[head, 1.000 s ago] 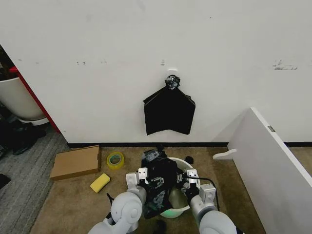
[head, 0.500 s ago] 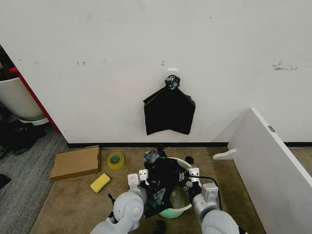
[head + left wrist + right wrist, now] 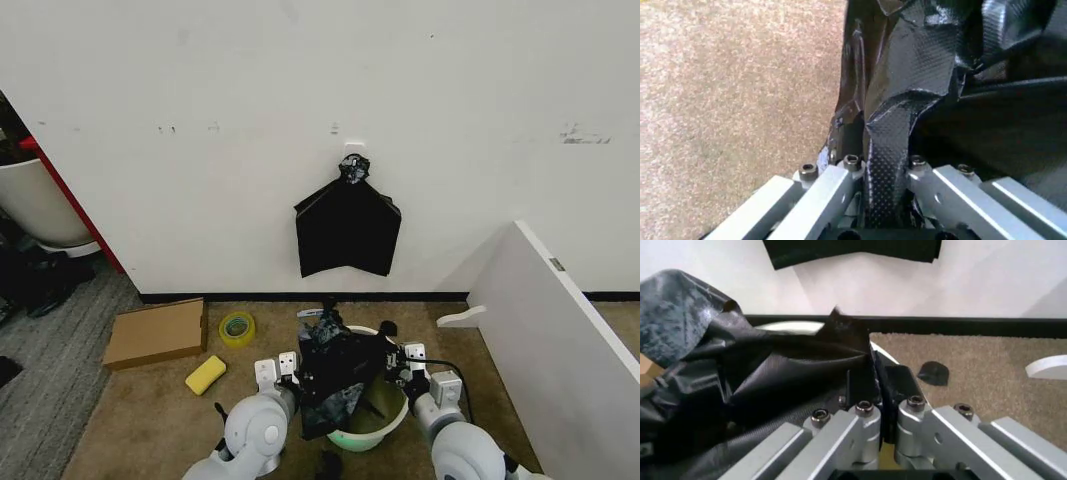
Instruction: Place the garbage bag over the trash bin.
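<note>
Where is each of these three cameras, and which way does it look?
Head view: high on the robot, looking down at the bin by the wall; both arms show.
Left wrist view: on the left arm, facing carpet; left tool shut on the bag.
Right wrist view: on the right arm, facing the wall; right tool shut on the bag.
All three share the bag.

I see the garbage bag (image 3: 907, 100) as thin, glossy, dimple-textured black plastic pinched in my left gripper's (image 3: 883, 175) brushed metal fingers (image 3: 820, 195), the trash bin (image 3: 395, 425) just beside it smooth white plastic, over rough beige carpet (image 3: 727, 100).
</note>
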Controlling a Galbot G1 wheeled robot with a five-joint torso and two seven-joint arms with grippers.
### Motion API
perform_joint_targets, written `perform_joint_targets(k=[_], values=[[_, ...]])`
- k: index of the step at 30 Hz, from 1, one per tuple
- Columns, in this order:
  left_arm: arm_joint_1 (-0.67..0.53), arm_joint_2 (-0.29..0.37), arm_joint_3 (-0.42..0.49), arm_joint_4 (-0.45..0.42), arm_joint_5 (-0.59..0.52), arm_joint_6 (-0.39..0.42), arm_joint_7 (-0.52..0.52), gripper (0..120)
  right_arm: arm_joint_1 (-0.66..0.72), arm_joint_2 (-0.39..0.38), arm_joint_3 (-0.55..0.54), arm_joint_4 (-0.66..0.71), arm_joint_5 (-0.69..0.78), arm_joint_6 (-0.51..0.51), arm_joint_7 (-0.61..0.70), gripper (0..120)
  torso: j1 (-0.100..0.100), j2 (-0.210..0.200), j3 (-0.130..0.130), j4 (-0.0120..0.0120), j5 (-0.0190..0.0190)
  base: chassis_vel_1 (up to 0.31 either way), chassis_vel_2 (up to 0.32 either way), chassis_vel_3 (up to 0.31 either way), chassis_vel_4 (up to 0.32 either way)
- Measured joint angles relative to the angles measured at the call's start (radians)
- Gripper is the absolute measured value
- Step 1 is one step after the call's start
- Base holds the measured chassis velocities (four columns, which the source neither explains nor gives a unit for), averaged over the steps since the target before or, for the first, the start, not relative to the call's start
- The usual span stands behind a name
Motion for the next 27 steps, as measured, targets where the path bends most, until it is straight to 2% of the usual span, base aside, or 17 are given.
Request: perform_joint_targets(k=[10,15,18,21,27], values=[[0.017,-0.017,-0.074,0.009,-0.004,-0.014,0.004,1,-0.010,-0.010,-0.005,0.012,-0.016,0.039,-0.018,0,0.000,0.000,0.000,0.0000,-0.0001,0.000,0.000,0.000,0.000],[0.045,-0.019,-0.129,-0.006,0.029,-0.029,0.046,1,0.015,-0.013,-0.001,0.026,-0.023,0.067,-0.034,0,0.000,0.000,0.000,0.0000,0.0000,0.000,0.000,0.000,0.000],[0.083,-0.010,-0.162,-0.027,0.087,-0.058,0.103,1,0.053,-0.021,-0.001,0.026,-0.012,0.069,-0.039,0,0.000,0.000,0.000,0.0003,-0.0001,0.000,0.000,0.000,0.000],[0.141,0.012,-0.205,-0.066,0.201,-0.135,0.206,1,0.087,-0.029,-0.001,0.023,0.007,0.070,-0.050,0,0.000,0.000,0.000,0.0004,-0.0001,0.000,0.000,0.000,0.000],[0.214,0.052,-0.262,-0.130,0.276,-0.177,0.290,1,0.112,-0.017,-0.005,0.013,0.008,0.123,-0.120,0,0.000,0.000,0.000,0.0002,-0.0001,0.000,0.000,0.000,0.000]])
